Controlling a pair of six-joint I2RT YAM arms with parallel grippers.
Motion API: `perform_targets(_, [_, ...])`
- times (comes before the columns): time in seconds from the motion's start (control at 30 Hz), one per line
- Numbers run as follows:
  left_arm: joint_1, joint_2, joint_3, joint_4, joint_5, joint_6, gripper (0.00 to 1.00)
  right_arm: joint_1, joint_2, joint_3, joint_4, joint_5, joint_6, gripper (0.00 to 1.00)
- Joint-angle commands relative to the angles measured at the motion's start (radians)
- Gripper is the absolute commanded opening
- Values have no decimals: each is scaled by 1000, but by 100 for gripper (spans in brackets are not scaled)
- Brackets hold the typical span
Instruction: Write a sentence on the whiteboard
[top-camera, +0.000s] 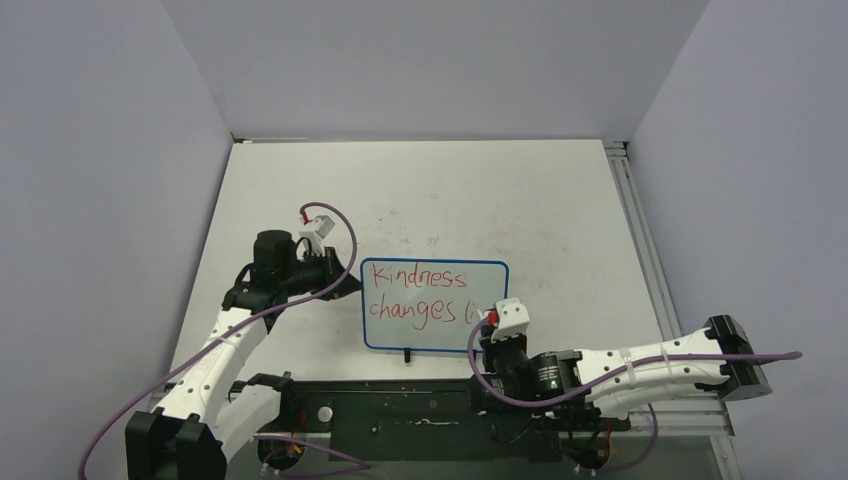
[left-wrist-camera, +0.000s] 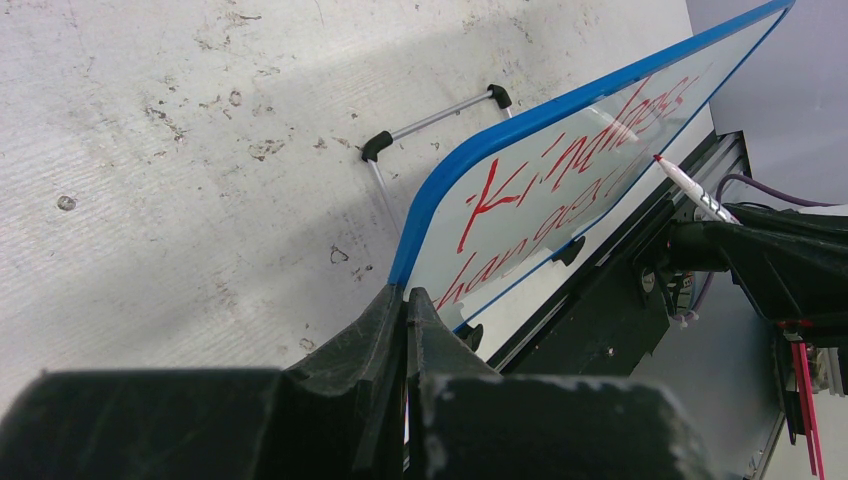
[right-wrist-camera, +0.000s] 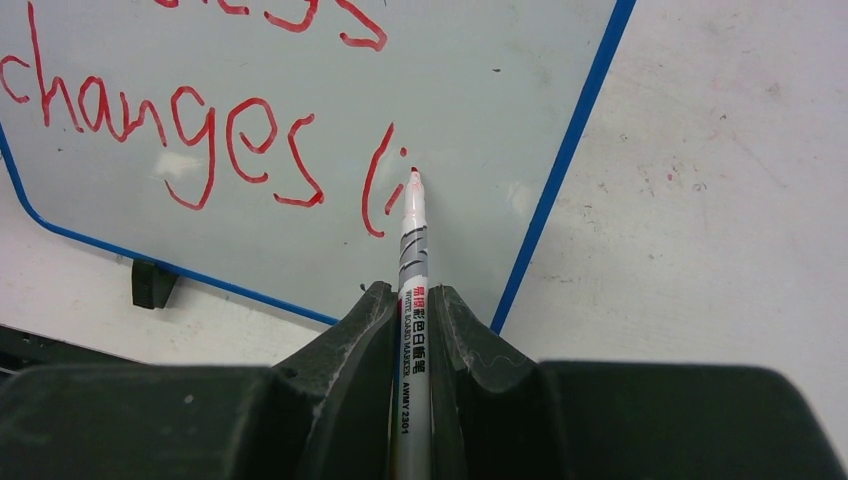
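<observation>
So, the whiteboard (top-camera: 434, 305) sits about mid-desk, toward the near edge between the two arms. From the left wrist view it isn't lying flat: it's tilted up, with a thin wire stand (left-wrist-camera: 440, 115) showing behind it. It has a blue frame and a small black clip (right-wrist-camera: 152, 283) on the lower edge. In red it reads "Kindness" on top and "changes" below, then a curved stroke and a short one after that.

The left gripper (left-wrist-camera: 408, 300) is at the board's left edge, with its fingers pinched together on the blue frame near the corner.

The right gripper (right-wrist-camera: 412, 300) comes in at the board's lower right, clamped tight on a red marker (right-wrist-camera: 412, 240). The white barrel runs straight out between the fingers, printed side up. The marker's red tip is right at the board surface, just beside that last short stroke. I can't tell 100% whether it's pressing or a hair off.

The desk (top-camera: 500, 200) is white and pretty scuffed, with little marks all over it in the wrist views.
</observation>
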Motion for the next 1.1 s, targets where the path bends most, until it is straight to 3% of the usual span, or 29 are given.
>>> perform_targets(0.0, [-5,-5,38,31,17,2,0,-16,-18,-3,25,26,-16,5])
perform_targets(1.07, [-5,-8,38,31,19,2,0,-22,-2,-5,-62,-88,70,5])
